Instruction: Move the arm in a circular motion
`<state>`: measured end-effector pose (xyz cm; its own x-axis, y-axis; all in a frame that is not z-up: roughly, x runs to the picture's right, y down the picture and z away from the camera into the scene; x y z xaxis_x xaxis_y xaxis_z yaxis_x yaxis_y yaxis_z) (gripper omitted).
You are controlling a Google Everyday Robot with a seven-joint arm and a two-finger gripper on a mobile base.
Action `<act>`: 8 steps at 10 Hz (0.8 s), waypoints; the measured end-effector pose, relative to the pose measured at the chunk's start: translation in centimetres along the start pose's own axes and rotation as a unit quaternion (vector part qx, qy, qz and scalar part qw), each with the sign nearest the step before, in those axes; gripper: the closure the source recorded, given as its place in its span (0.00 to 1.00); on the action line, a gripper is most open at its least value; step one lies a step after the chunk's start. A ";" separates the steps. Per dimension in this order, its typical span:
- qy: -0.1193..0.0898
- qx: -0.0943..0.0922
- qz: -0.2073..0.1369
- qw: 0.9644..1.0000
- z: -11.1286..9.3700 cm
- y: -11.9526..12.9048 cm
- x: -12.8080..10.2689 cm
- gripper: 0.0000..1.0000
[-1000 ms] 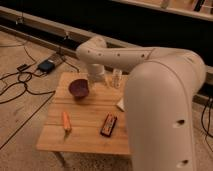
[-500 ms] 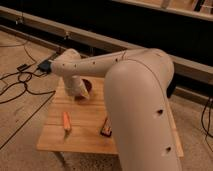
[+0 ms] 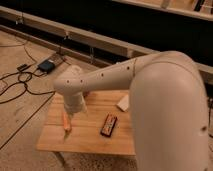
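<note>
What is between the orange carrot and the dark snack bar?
Just bare wooden table, seen in the camera view. The cream-white arm's claw hangs right by the orange carrot.

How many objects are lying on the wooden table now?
3 visible: an orange carrot at the table's left side under the arm, a dark snack bar at the middle, a white item behind it. The arm may hide others.

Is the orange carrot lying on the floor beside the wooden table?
No, the carrot lies on the wooden table, just under the arm; its gripper is in view there.
</note>
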<state>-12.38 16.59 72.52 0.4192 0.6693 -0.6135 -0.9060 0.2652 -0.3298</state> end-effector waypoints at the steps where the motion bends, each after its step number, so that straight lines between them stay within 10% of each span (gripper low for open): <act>1: 0.000 -0.003 0.014 1.000 0.1 -1.4 1.9 0.35; 8: -0.025 -0.012 0.094 0.995 -1.3 -9.1 6.4 0.35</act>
<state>-1.38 17.57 70.69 0.2390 0.7393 -0.6296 -0.9661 0.1157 -0.2308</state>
